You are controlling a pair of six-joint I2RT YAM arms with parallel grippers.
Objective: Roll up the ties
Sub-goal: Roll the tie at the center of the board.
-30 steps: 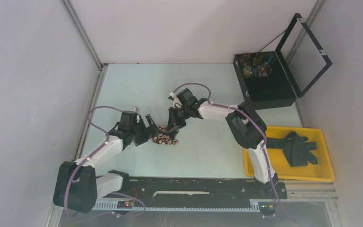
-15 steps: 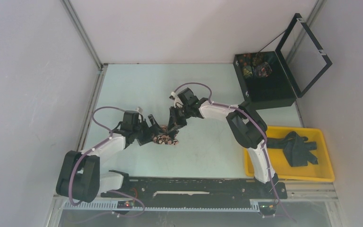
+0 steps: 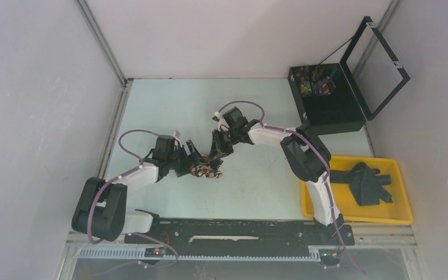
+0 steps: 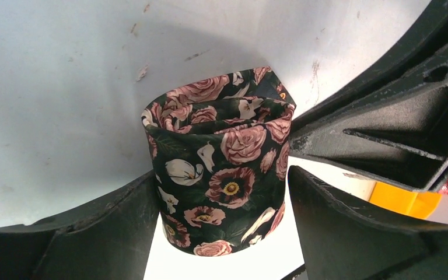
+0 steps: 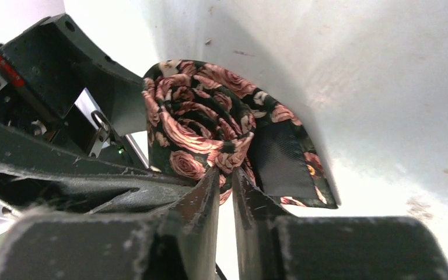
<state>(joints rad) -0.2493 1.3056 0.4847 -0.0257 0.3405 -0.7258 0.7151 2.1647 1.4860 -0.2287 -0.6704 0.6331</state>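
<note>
1. L gripper (image 4: pixel 221 186): jaws spread, straddling the rolled rose-print tie (image 4: pixel 233 146); one finger looks to touch the coil's side, the other sits just clear.
2. Rose-print tie: wound into a coil on the table (image 3: pixel 169 105), mid-workspace, btw both grippers; short loose tail beside the coil.
3. R gripper (image 5: pixel 226 175): jaws nearly pressed together, pinching fabric at the coil's spiral end.
4. Black case (image 3: pixel 332 111): far R corner, lid open; multicoloured rolls (image 3: pixel 312 81) inside, too small to tell more.
5. Yellow tray (image 3: pixel 356 219): near R side; dark ties (image 3: pixel 368 182) heaped in it.
</note>
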